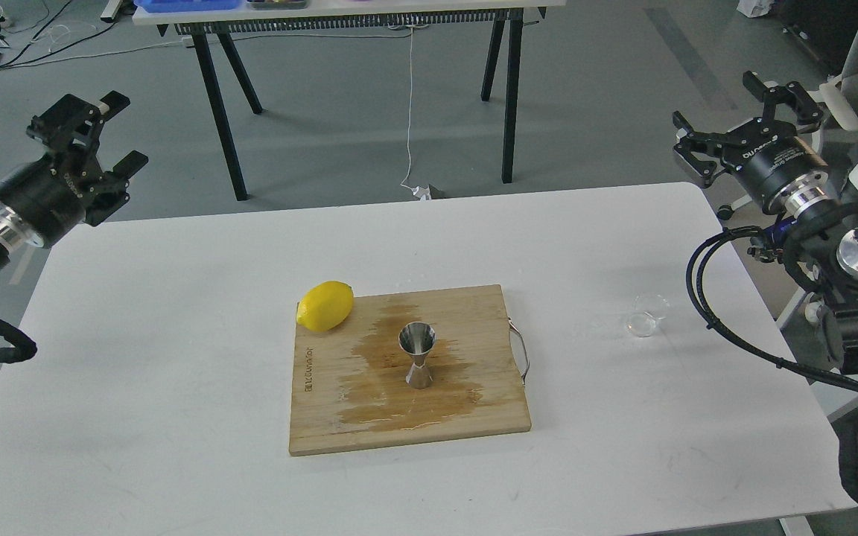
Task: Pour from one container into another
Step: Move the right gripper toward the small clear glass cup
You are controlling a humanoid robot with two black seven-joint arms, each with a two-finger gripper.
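A shiny steel jigger [418, 361] stands upright in the middle of a wooden cutting board [339, 424], on a dark wet patch. A tiny clear glass cup [646, 316] stands on the white table to the right of the board, apparently upright. My left gripper [105, 130] hangs open high at the far left, beyond the table's back-left corner. My right gripper [727, 112] is open too, raised above the table's back-right corner, well behind the glass cup. Neither gripper holds anything.
A yellow lemon [326, 305] rests at the board's back-left corner. The board has a metal handle [522, 353] on its right side. Black cables [727, 313] loop from my right arm over the table's right edge. A second table [354, 18] stands behind.
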